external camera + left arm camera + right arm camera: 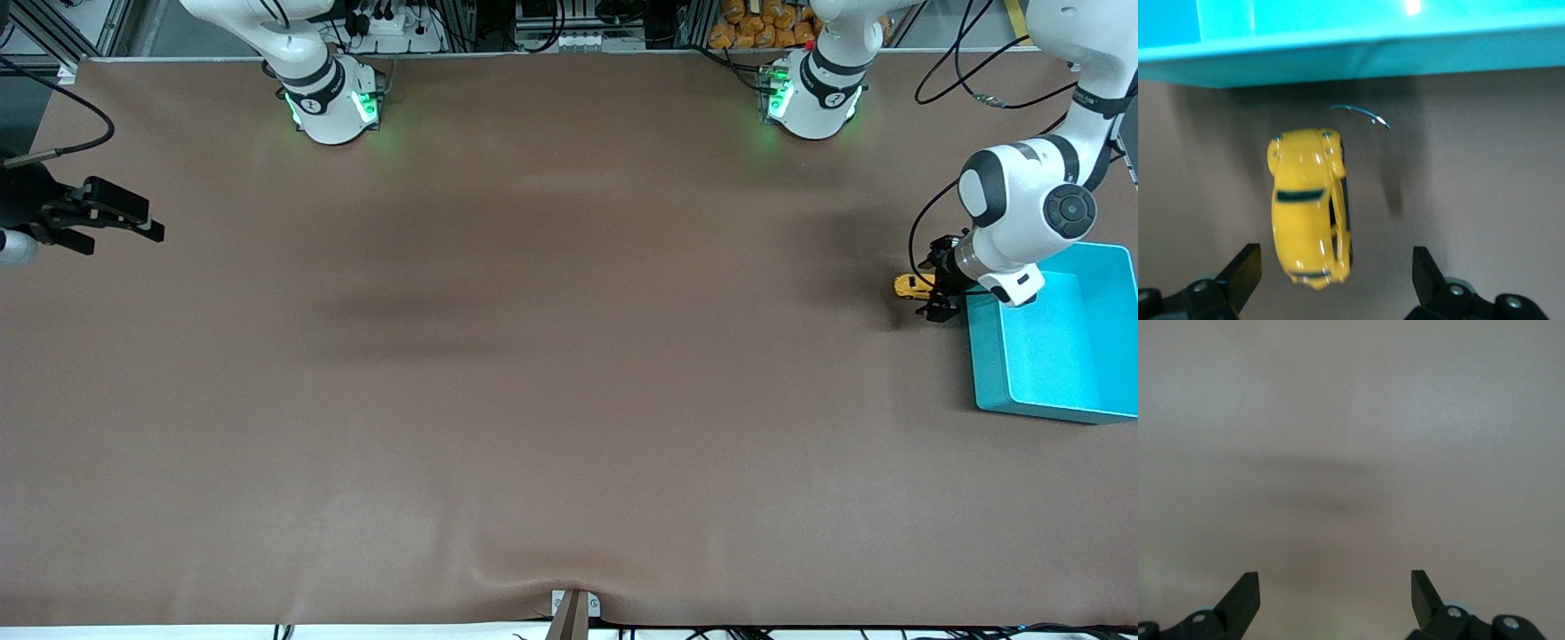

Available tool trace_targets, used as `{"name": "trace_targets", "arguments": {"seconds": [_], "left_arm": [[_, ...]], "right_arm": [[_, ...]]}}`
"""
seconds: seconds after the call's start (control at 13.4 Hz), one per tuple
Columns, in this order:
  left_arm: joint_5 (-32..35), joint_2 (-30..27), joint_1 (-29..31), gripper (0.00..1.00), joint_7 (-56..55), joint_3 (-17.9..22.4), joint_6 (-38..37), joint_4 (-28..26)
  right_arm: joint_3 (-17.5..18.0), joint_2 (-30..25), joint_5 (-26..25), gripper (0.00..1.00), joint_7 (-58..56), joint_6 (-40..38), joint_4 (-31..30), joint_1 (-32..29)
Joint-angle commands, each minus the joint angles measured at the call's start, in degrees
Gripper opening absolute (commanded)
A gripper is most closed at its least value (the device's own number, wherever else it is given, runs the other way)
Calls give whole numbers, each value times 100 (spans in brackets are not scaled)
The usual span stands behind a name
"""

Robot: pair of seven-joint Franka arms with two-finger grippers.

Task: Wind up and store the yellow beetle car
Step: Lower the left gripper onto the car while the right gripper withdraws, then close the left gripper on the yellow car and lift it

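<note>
The yellow beetle car [910, 286] sits on the brown table beside the turquoise box [982, 356], toward the left arm's end. My left gripper [935, 292] is low at the car, next to the box's wall, and is open. In the left wrist view the car [1310, 210] lies roof up, with one end reaching between the open fingers [1245, 270] of my left gripper [1336, 273]; no finger touches it. The box wall [1351, 53] runs just past the car. My right gripper [124, 233] waits, open and empty, at the right arm's end of the table.
A thin curved sliver [1361, 113] lies on the table between the car and the box wall. The right wrist view shows only bare brown table under the open right gripper [1335, 590]. The arms' bases [333, 102] stand along the table's back edge.
</note>
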Motion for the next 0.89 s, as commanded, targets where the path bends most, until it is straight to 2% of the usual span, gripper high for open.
{"name": "trace_targets", "arguments": {"seconds": [0.0,0.37,0.67,0.74,0.82], "left_arm": [[624,82,434,100,-65,-58,242,-62],[705,73,514,100,-56,-67,250,-62],[705,73,506,100,-74,-75,250,-71],[705,73,497,94,-82,-84,242,-71],[705,73,488,84,-91,-84,242,-71]], "right_arm": [[-34,-380,-315,100,195,60,-422,152],[168,-486,-694,100,186,104,-502,161],[168,-468,-703,100,186,139,-493,178],[168,-460,-703,100,168,174,-493,178],[168,-460,-703,100,168,183,-502,178]]}}
